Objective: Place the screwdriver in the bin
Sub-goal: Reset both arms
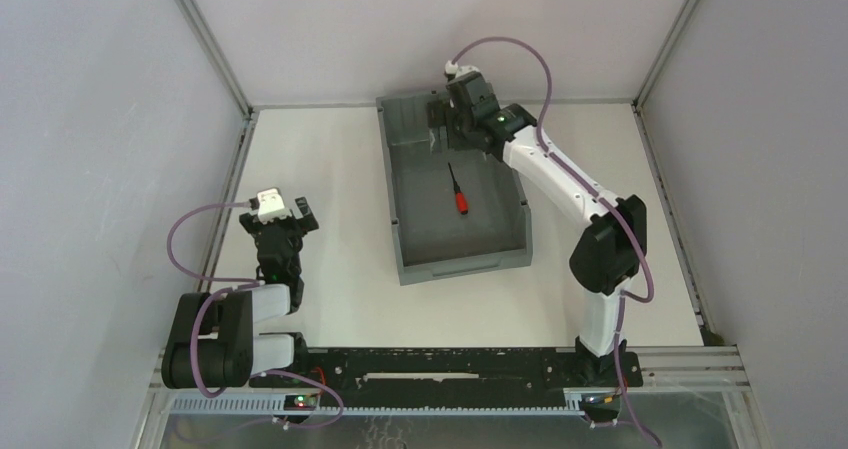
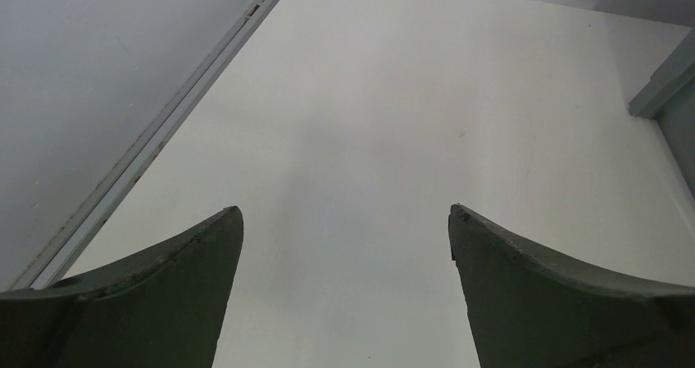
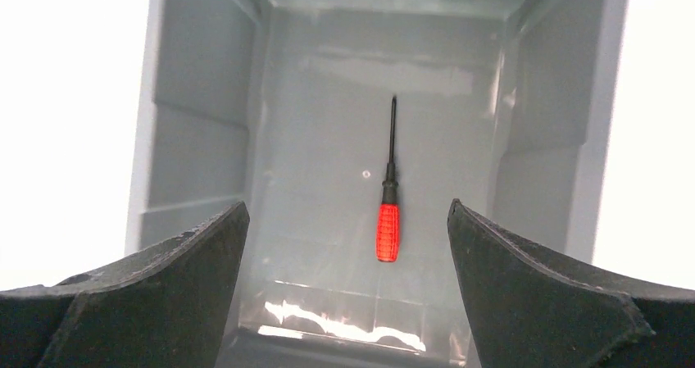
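Note:
The screwdriver (image 1: pixel 458 191), with its red handle and thin black shaft, lies flat on the floor of the grey bin (image 1: pixel 392 194), near the middle. In the right wrist view the screwdriver (image 3: pixel 388 212) rests below and between my fingers, touching neither, inside the bin (image 3: pixel 197 138). My right gripper (image 1: pixel 447 129) hangs open over the bin's far end; its jaws (image 3: pixel 348 208) stand wide with nothing in them. My left gripper (image 1: pixel 280 224) stays open above bare table left of the bin, empty in its own view (image 2: pixel 344 212).
White table (image 1: pixel 330 179) enclosed by grey side walls and a metal frame rail (image 2: pixel 156 138) along the left edge. A corner of the bin (image 2: pixel 665 81) shows at the right of the left wrist view. The arm bases sit on the black rail (image 1: pixel 440 364) at the near edge.

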